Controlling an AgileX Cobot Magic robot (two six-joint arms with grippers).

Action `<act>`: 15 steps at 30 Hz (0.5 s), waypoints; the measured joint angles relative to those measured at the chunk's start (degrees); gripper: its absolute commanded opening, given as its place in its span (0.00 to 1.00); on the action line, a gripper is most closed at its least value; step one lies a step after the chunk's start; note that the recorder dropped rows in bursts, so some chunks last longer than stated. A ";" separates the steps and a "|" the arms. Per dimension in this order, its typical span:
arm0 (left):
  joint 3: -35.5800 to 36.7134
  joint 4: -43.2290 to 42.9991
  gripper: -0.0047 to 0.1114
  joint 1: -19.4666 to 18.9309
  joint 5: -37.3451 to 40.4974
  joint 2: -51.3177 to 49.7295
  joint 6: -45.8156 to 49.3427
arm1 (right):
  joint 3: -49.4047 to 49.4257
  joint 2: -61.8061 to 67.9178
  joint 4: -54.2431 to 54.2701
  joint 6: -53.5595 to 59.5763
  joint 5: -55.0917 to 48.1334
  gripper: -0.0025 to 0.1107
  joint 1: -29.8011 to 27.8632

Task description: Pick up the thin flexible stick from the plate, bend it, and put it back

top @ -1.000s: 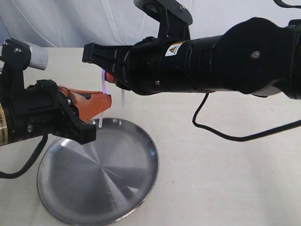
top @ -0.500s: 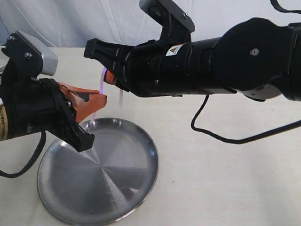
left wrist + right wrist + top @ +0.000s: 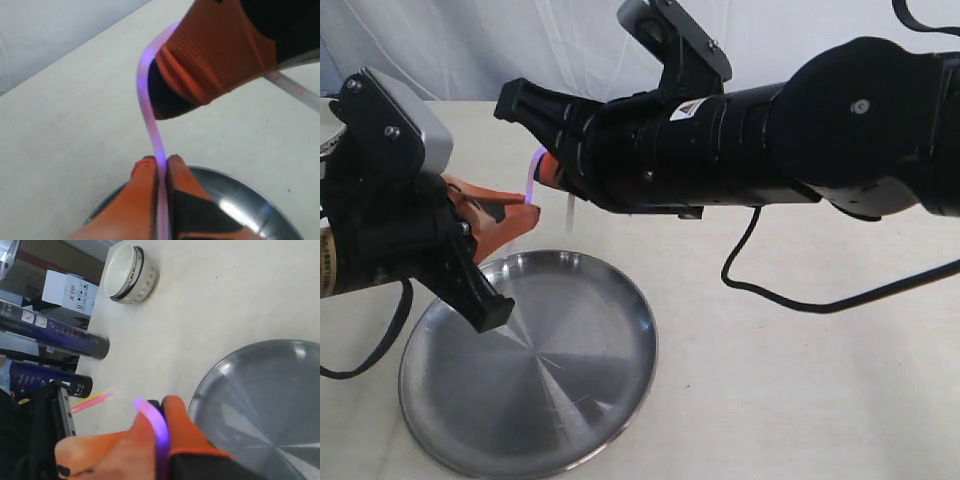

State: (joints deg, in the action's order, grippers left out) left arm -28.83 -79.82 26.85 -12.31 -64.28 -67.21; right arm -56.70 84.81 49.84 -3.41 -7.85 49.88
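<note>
The thin flexible stick (image 3: 532,178) glows purple and hangs curved in the air above the far rim of the steel plate (image 3: 530,400). My left gripper (image 3: 161,161) is shut on one end of the stick (image 3: 149,107), its orange fingers (image 3: 505,215) just over the plate's back edge. My right gripper (image 3: 161,407) is shut on the other end, where the stick (image 3: 155,422) bends sharply round the fingertip. In the exterior view the right gripper (image 3: 546,165) sits slightly above and right of the left one. The plate (image 3: 265,395) holds nothing.
A small white bowl with a dark rim (image 3: 131,272) stands on the pale table beyond the plate. Dark cylinders (image 3: 55,335) and a white box (image 3: 70,290) lie off the table's edge. Pink and yellow sticks (image 3: 92,400) lie near them. The right arm's black cable (image 3: 800,290) hangs over the table.
My left gripper has tilted and moved slightly left. The stick's curve between the grippers has tightened. The right arm shifted slightly left.
</note>
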 measured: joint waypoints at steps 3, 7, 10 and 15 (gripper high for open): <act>0.00 -1.59 0.04 0.00 0.12 0.00 0.00 | 0.00 0.00 0.56 0.00 -0.22 0.01 0.00; -0.22 -3.57 0.04 0.00 0.47 0.00 0.00 | 0.06 0.00 1.97 0.00 -0.33 0.01 0.00; -0.26 -5.09 0.04 0.53 1.37 0.07 0.93 | 0.06 0.42 3.38 0.00 -0.33 0.01 0.00; -0.26 -7.02 0.04 5.36 10.06 0.07 3.74 | 0.06 1.93 7.73 -0.10 -0.22 0.01 0.00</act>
State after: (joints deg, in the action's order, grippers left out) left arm -29.09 -86.84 32.21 -2.25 -64.21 -63.47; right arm -56.64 86.74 57.57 -3.51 -8.07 49.88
